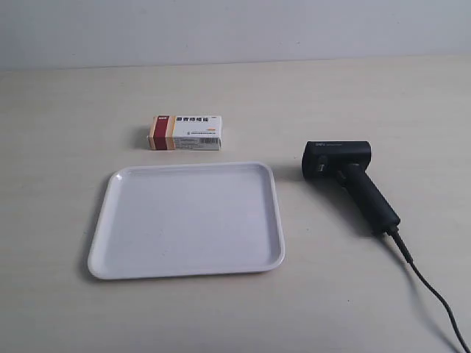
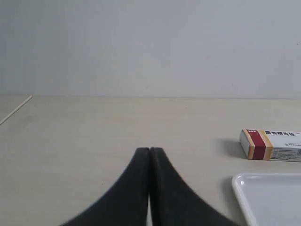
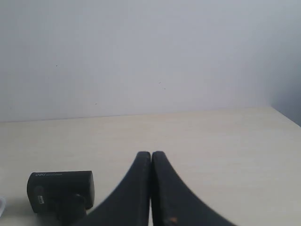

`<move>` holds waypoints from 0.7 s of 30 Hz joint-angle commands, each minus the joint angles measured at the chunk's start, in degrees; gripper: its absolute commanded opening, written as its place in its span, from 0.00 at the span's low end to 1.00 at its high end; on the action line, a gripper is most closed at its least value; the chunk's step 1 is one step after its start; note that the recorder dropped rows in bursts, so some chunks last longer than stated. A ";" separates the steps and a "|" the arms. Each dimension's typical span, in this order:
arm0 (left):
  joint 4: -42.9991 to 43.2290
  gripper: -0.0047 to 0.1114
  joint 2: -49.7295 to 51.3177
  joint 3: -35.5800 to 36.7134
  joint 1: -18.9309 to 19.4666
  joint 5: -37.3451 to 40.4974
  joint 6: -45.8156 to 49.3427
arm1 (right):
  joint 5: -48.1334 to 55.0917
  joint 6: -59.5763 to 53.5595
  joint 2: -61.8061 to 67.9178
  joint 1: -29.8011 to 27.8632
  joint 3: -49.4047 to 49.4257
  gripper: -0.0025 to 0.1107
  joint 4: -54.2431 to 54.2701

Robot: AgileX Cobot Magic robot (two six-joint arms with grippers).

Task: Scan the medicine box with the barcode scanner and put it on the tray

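The white medicine box [image 1: 185, 133] with a red and orange band lies on the table just behind the white tray [image 1: 188, 219], which holds nothing. The black barcode scanner [image 1: 348, 179] lies to the tray's right in the exterior view, its cable [image 1: 430, 288] trailing toward the near edge. No arm shows in the exterior view. My left gripper [image 2: 149, 149] is shut with nothing in it; the medicine box [image 2: 272, 145] and a tray corner [image 2: 263, 195] sit off to its side. My right gripper [image 3: 151, 153] is shut, holding nothing, with the scanner's head [image 3: 60, 189] beside it.
A pale wooden table [image 1: 383, 95] runs back to a plain light wall [image 1: 235, 29]. The table's side edge [image 2: 16, 109] shows in the left wrist view, and its other side edge [image 3: 285, 117] in the right wrist view.
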 commanded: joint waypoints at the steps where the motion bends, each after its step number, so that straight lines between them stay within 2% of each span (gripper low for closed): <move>1: -0.19 0.06 -0.33 0.02 0.18 -0.18 0.02 | -0.15 -0.04 -0.39 -0.33 0.26 0.03 0.00; 18: -0.19 0.06 -0.33 0.02 0.18 -0.18 0.02 | -0.15 -0.04 -0.39 -0.33 0.26 0.03 0.00; 21: -0.82 0.06 -0.33 0.02 0.18 -2.42 -0.92 | -0.15 -0.04 -0.39 -0.33 0.26 0.03 0.00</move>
